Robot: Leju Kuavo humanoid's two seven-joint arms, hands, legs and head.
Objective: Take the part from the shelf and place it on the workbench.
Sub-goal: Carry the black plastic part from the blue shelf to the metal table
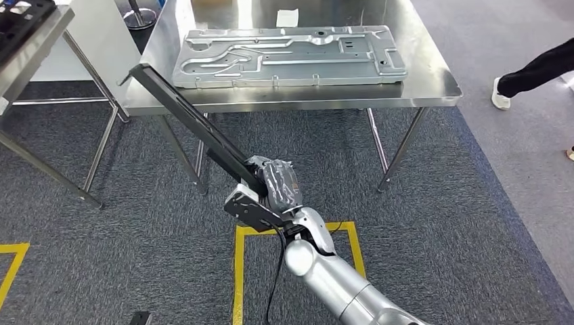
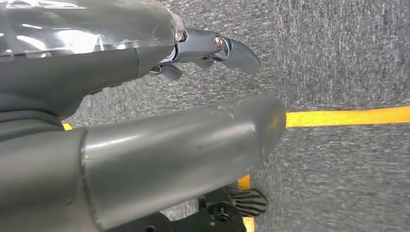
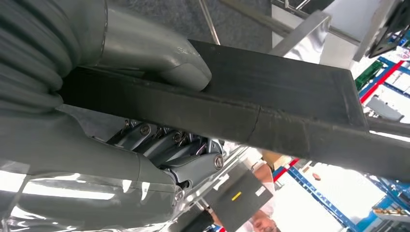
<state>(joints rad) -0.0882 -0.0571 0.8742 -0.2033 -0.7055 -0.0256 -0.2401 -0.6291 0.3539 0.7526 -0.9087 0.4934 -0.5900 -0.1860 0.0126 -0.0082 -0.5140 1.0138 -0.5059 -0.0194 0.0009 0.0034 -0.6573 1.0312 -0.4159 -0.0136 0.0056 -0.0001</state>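
Observation:
The part is a long black bar point(image 1: 183, 112). My right hand point(image 1: 274, 186) grips its near end low over the carpet. The bar slants up and away to the left, and its far end is level with the front left corner of the steel workbench point(image 1: 433, 74). In the right wrist view the thumb point(image 3: 159, 53) presses on one face of the bar point(image 3: 270, 101), with the fingers wrapped round the other side. My left hand point(image 2: 96, 77) hangs over the carpet, fingers apart from the thumb and nothing between them.
A large stamped grey metal panel point(image 1: 291, 57) covers most of the workbench top. A second steel stand point(image 1: 27, 40) is at the far left. A person's leg point(image 1: 535, 71) is at the right. Yellow tape lines point(image 1: 240, 271) mark the carpet.

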